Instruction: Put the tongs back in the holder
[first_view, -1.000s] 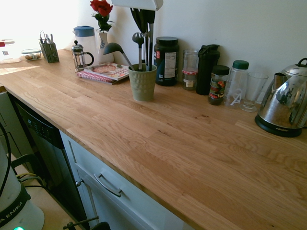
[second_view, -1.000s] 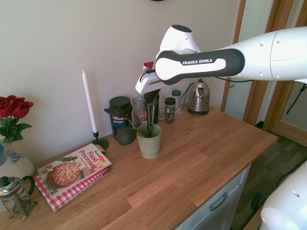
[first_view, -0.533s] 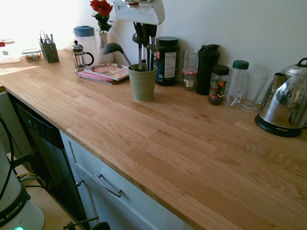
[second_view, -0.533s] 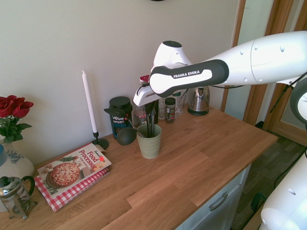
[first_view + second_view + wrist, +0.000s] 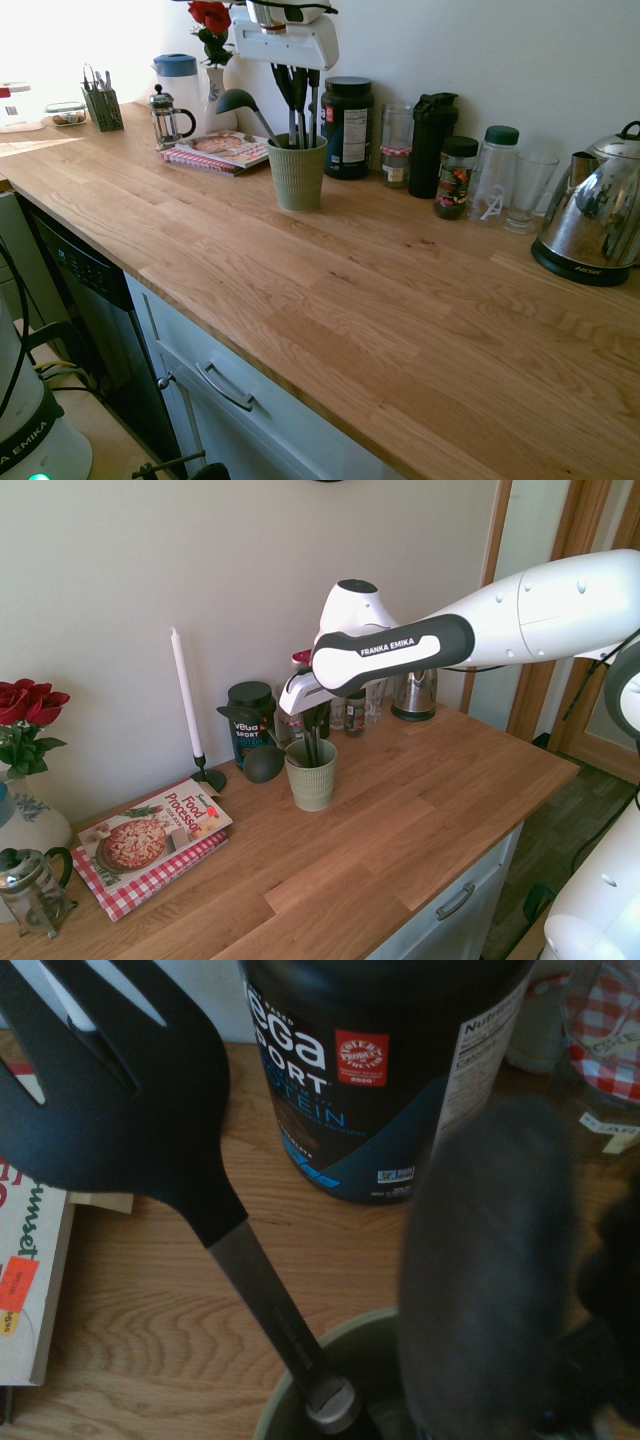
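Observation:
The sage-green ribbed holder (image 5: 297,172) stands on the wooden counter near the back wall. The tongs (image 5: 312,105) stand upright in it, slim shafts down in the cup and dark handle ends up. My gripper (image 5: 298,80) hangs down at a slant right over the holder (image 5: 312,775), at the tongs' handle ends. The frames do not show whether my gripper (image 5: 315,718) still grips the tongs (image 5: 313,742). In the wrist view a blurred dark grey handle (image 5: 490,1280) rises from the holder's rim (image 5: 290,1400).
A grey ladle (image 5: 237,100) leans out of the holder, and a black slotted spoon (image 5: 110,1090) also stands in it. Behind are a black tub (image 5: 347,125), jars, bottles and a glass (image 5: 527,190). A cookbook (image 5: 220,150), a candle (image 5: 186,705) and a kettle (image 5: 595,215) are nearby.
The arm has come down over the last second, bringing the gripper and the tongs lower into the holder. Nothing else on the counter has moved.

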`<action>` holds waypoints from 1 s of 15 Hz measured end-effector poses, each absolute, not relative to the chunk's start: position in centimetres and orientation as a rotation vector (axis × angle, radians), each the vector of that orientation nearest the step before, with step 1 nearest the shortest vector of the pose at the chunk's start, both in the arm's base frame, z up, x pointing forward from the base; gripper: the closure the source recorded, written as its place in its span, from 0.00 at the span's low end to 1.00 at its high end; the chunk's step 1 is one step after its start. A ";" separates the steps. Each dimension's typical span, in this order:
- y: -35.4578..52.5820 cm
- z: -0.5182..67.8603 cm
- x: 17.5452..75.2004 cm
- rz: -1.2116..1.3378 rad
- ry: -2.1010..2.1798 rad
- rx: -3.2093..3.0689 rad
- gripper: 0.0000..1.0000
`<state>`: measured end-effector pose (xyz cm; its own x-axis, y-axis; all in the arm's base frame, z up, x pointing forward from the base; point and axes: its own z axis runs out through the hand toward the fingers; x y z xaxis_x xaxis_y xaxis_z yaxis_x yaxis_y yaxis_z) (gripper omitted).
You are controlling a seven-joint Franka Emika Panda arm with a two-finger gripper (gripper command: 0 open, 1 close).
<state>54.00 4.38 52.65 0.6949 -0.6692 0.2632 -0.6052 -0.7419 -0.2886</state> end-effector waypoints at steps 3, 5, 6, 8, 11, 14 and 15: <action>4.4 55.2 53.3 -0.573 1.018 -2.704 0.00; 4.3 57.9 52.1 -0.588 1.007 -2.694 0.00; 4.0 59.2 51.2 -0.589 1.005 -2.696 0.00; 2.5 61.4 49.0 -0.569 1.028 -2.714 0.00; -1.9 62.0 44.9 -0.463 1.137 -2.763 0.00; -4.2 57.7 40.3 -0.369 1.174 -2.810 0.00; -4.3 56.0 38.9 -0.343 1.173 -2.820 0.00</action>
